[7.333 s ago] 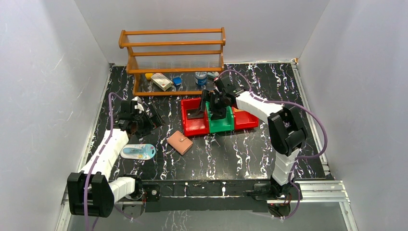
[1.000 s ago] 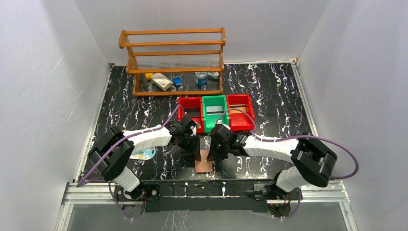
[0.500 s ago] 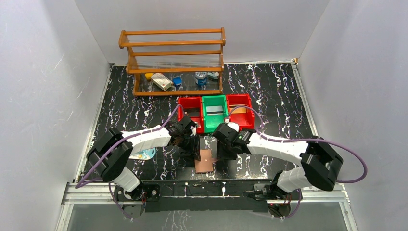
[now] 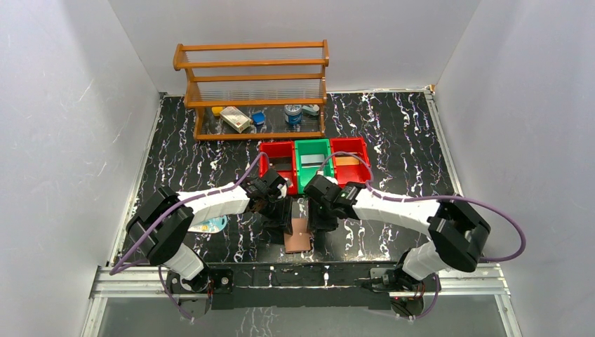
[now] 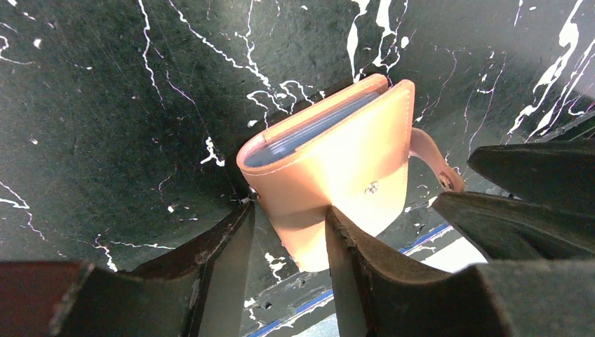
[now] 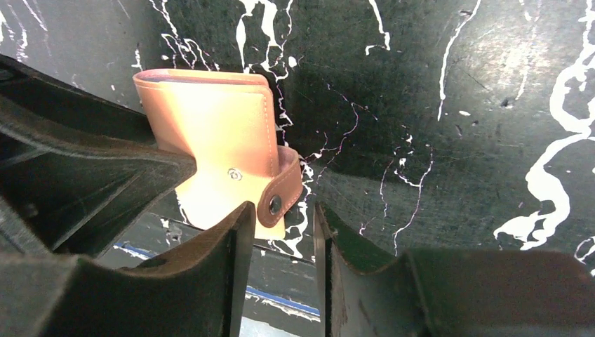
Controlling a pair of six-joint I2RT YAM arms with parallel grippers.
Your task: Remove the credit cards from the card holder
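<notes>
Near-left of the green plastic bin [image 4: 312,142], left end effector [image 5: 289,210] half-closed astride one corner of the small reddish-brown leather card holder [image 5: 337,154]. Real grip? Can't tell. Holder lies on the bin's near side, probably light, floppy, slick. Near-right, right end effector [image 6: 282,210] parted, empty; the snap tab [image 6: 281,184] looks the best handle.

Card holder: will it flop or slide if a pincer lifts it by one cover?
Probably floppy: the card holder looks like soft leather, its snap tab undone, so covers may splay. Likely light, and may slide on the smooth table.

No readable text, labels, brands or numbers anywhere
</notes>
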